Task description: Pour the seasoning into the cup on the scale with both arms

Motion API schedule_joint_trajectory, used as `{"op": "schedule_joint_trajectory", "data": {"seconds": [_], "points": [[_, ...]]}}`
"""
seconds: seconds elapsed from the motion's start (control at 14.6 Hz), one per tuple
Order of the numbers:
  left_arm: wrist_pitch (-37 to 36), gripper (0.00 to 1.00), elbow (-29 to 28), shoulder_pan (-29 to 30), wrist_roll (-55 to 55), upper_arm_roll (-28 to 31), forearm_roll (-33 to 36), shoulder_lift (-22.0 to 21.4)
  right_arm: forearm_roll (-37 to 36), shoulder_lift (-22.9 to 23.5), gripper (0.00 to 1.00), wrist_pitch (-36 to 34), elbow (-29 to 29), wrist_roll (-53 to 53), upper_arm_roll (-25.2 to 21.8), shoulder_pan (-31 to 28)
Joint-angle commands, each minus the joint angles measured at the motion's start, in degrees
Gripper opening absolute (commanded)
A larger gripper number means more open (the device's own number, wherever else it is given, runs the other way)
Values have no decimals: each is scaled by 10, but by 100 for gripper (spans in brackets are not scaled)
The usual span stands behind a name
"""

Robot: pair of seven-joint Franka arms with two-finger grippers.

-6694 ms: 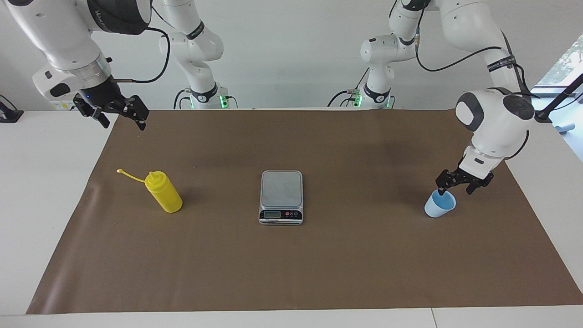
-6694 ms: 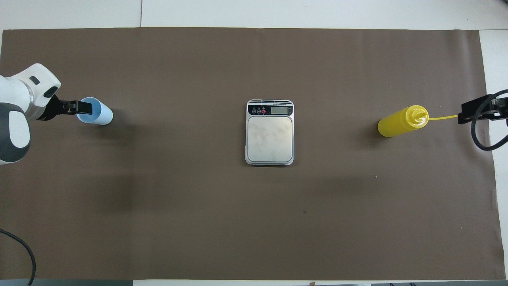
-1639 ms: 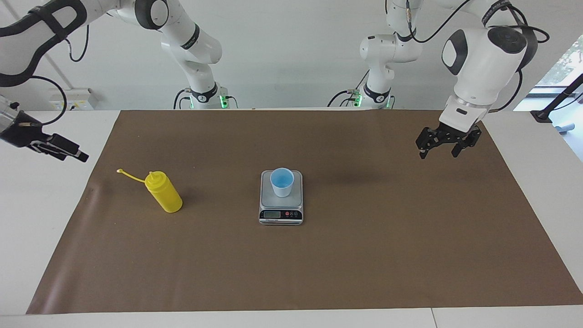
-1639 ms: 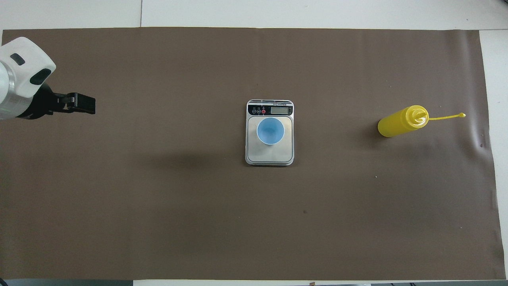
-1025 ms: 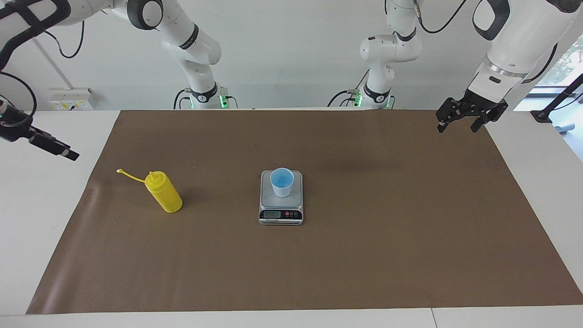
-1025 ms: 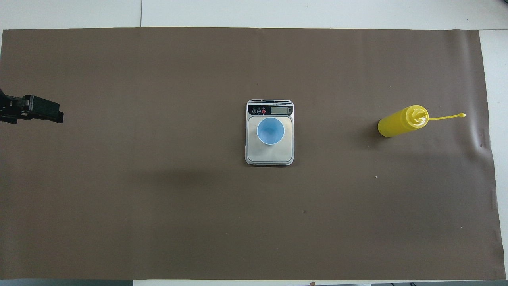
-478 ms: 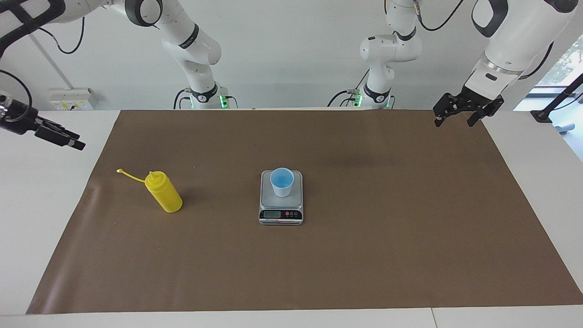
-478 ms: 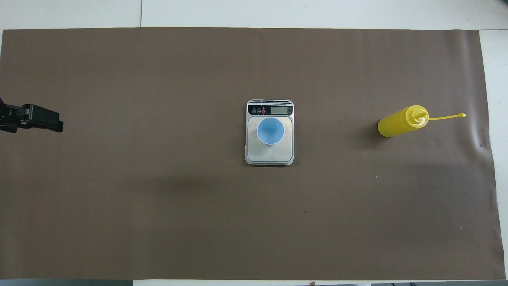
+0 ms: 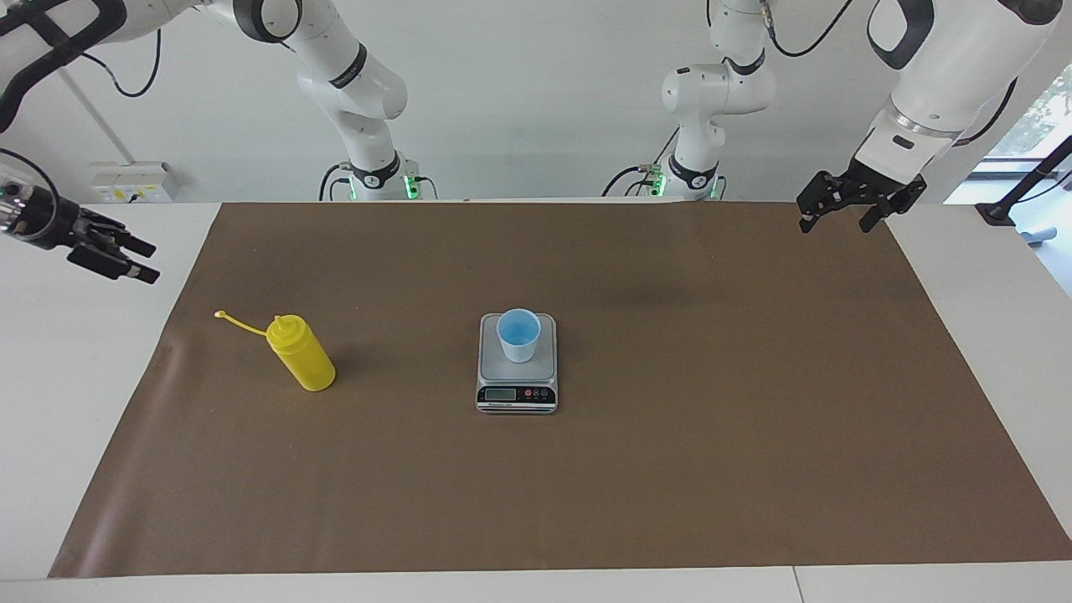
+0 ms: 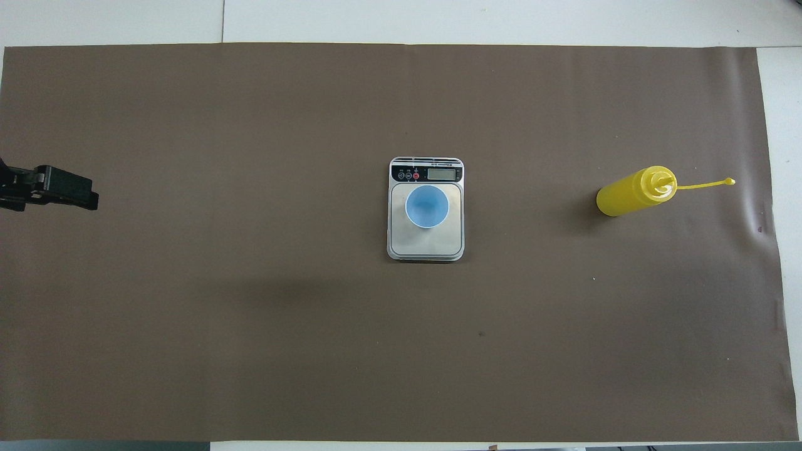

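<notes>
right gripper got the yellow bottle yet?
No, the right gripper is open in the air beside the mat, apart from the yellow bottle.

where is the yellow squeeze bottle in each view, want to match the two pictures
Facing view: the opaque yellow plastic squeeze bottle stands at the picture's left on the brown mat, level with the scale.
Overhead view: the same bottle is at the picture's right, its thin cap strap pointing toward the mat's edge.
Shared landmark: the small silver-grey kitchen scale at the mat's centre, with the light-blue tapered cup on it.
</notes>
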Motion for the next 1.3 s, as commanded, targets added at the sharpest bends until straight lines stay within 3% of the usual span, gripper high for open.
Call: {"op": "schedule_joint_trajectory", "data": {"seconds": [0.0, 0.34, 0.41, 0.55, 0.75, 0.96, 1.09, 1.23], "points": [[2, 100, -17, 3, 4, 1, 5, -16, -4, -15, 100, 20, -8, 184, 12, 7], [2, 100, -17, 2, 4, 1, 5, -16, 22, -5, 100, 9, -10, 331, 34, 4], [2, 100, -17, 2, 4, 1, 5, -16, 52, 35, 100, -8, -2, 337, 34, -8], [2, 100, -17, 2, 4, 0, 5, -16, 92, 130, 100, -64, 75, 337, 36, -40], [2, 100, -17, 2, 4, 0, 5, -16, 123, 179, 100, -69, 103, 329, 61, -65], [2, 100, -17, 2, 4, 0, 5, -16, 162, 238, 100, -63, 107, 317, 119, -106], [2, 100, -17, 2, 4, 0, 5, -16, 200, 277, 100, -57, 108, 302, 122, -110], [2, 100, -17, 2, 4, 0, 5, -16, 209, 280, 100, -26, 100, 274, 124, -103]]}}
